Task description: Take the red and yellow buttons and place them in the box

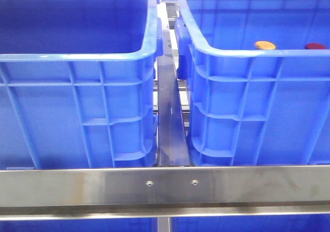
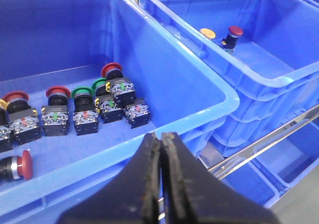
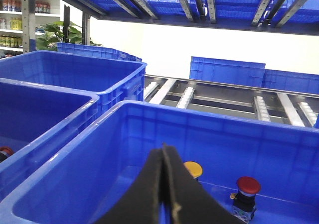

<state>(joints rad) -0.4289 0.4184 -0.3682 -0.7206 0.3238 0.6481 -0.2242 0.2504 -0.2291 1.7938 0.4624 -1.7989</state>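
Front view: two blue crates stand side by side behind a steel rail [image 1: 165, 186], a dark metal strip between them. The left crate [image 1: 77, 56] shows only bare inner walls from here. In the right crate, the box [image 1: 247, 54], the yellow button [image 1: 265, 45] and the red button [image 1: 315, 46] peek just above the near rim, the red one further right. No arm shows.

Left wrist view: the left gripper [image 2: 162, 139] has its fingers pressed together, holding nothing, above the near rim of the left crate [image 2: 149, 40]. On that crate's floor sits a row of push-buttons [image 2: 75, 109] with red and green caps on black bodies; another red one [image 2: 17, 165] lies on its side apart. Beyond, the box [image 2: 259, 79] holds the yellow button [image 2: 208, 33] and red button [image 2: 234, 34] close together.

Right wrist view: the right gripper [image 3: 167, 152] is closed and empty over the box [image 3: 149, 134]. Inside, the yellow button [image 3: 193, 169] stands just beside the fingertips; the red button [image 3: 247, 189] stands near it on the floor.
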